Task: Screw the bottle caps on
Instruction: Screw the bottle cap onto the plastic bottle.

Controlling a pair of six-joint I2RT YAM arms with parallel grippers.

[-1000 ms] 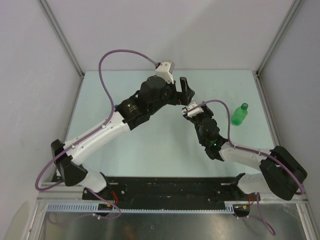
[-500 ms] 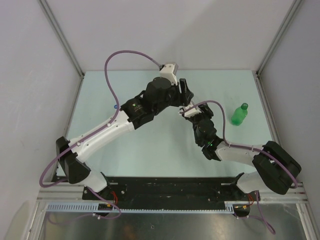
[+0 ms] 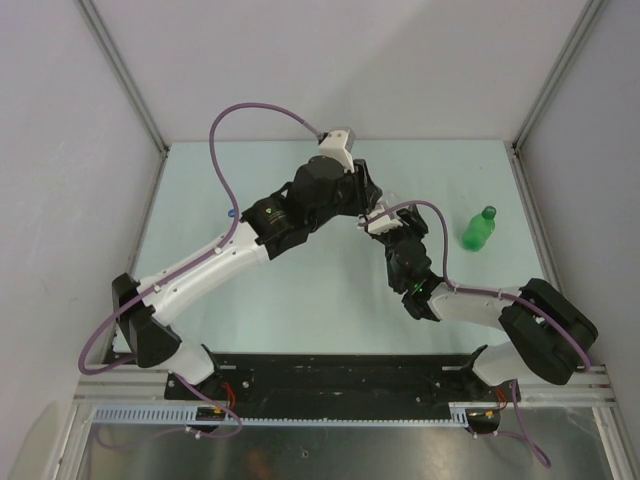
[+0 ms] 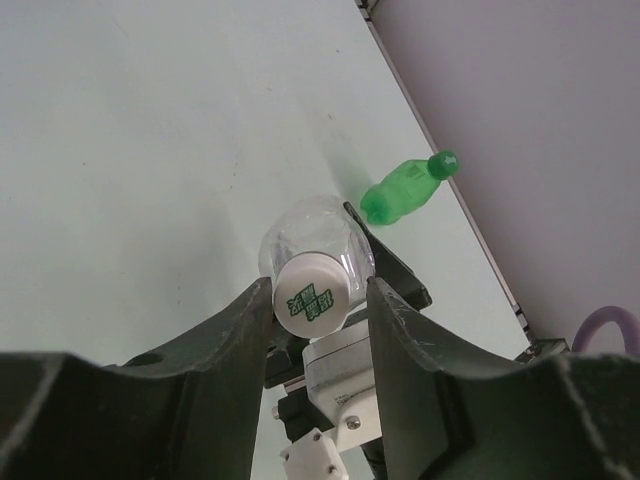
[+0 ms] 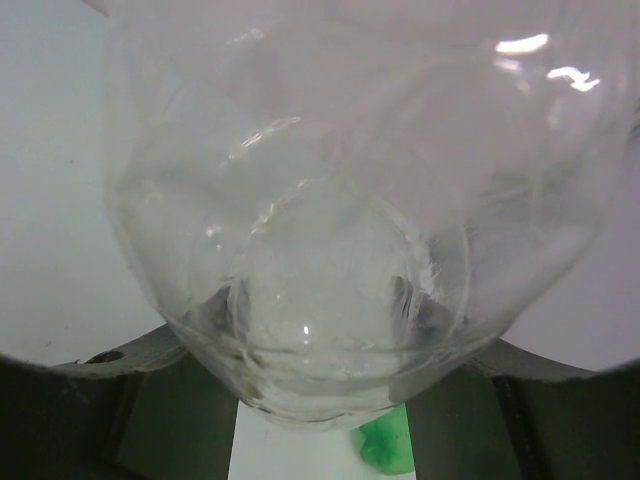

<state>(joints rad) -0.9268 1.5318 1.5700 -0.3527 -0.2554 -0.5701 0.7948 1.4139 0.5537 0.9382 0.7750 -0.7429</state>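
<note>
My right gripper (image 5: 320, 352) is shut on a clear ribbed bottle (image 4: 315, 232) and holds it up, its body filling the right wrist view. A white cap (image 4: 310, 300) with green print sits on that bottle's neck. My left gripper (image 4: 318, 288) straddles this cap: one finger (image 4: 240, 330) touches it, and a slim gap shows at the other finger (image 4: 405, 330). In the top view both grippers meet mid-table, left (image 3: 372, 190) and right (image 3: 388, 218). A green bottle (image 3: 478, 231) with its green cap (image 4: 442, 161) on stands upright to the right.
The pale table (image 3: 250, 300) is boxed in by grey walls with metal posts (image 3: 530, 120). The green bottle (image 4: 400, 188) stands near the right wall. A purple cable (image 3: 240, 115) loops above the left arm.
My left gripper has come in over the bottle top, and its jaws have narrowed around the white cap. The right arm has shifted slightly left, still holding the bottle.
</note>
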